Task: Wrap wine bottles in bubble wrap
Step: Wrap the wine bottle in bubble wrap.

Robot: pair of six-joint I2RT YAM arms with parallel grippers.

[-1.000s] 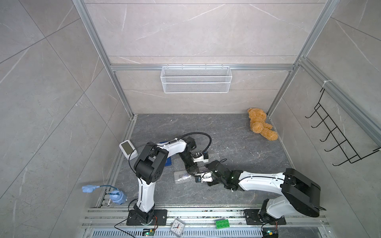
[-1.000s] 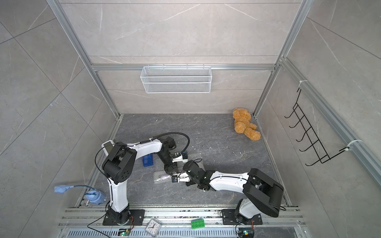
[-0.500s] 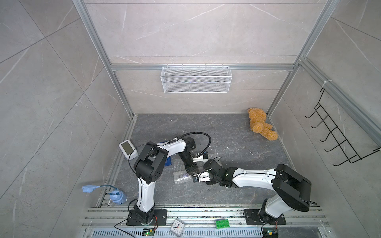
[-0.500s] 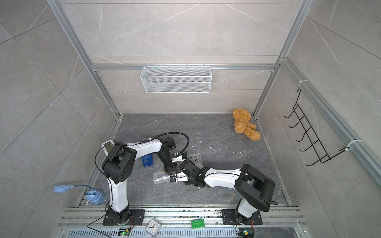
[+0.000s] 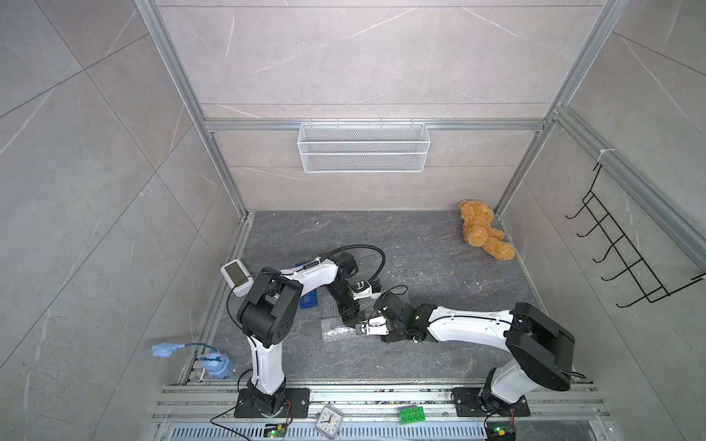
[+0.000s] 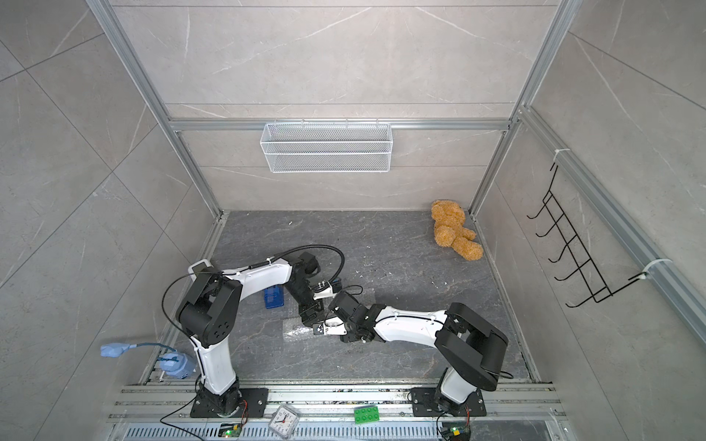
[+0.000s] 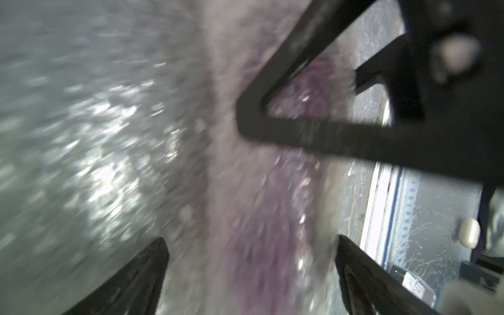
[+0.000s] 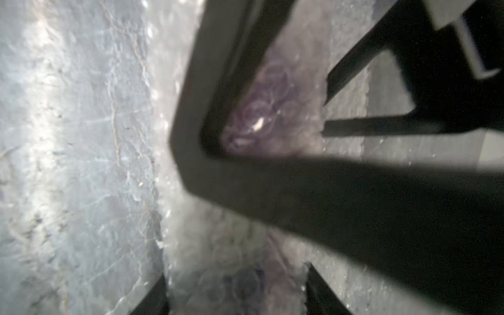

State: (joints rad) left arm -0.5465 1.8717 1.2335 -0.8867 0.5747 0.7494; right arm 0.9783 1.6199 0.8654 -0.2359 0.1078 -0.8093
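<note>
Right arm (image 5: 466, 324) had slid in closer since a second ago, forearm stretched low, wrist bent down, bringing the right pincer (image 5: 360, 329) nearly tip to tip with the left pincer (image 7: 251, 238). Left jaws stood wide, clear on both sides of the wine bottle (image 7: 275, 218), which lay between them under the bubble wrap (image 7: 109, 122), purple showing through. Right jaws sat half closed astride the same roll; a true grip was not discernible. Judged a hand-over, so the wrap would not spring open. Left arm (image 5: 313, 273) was folded, pincer pointing down.
</note>
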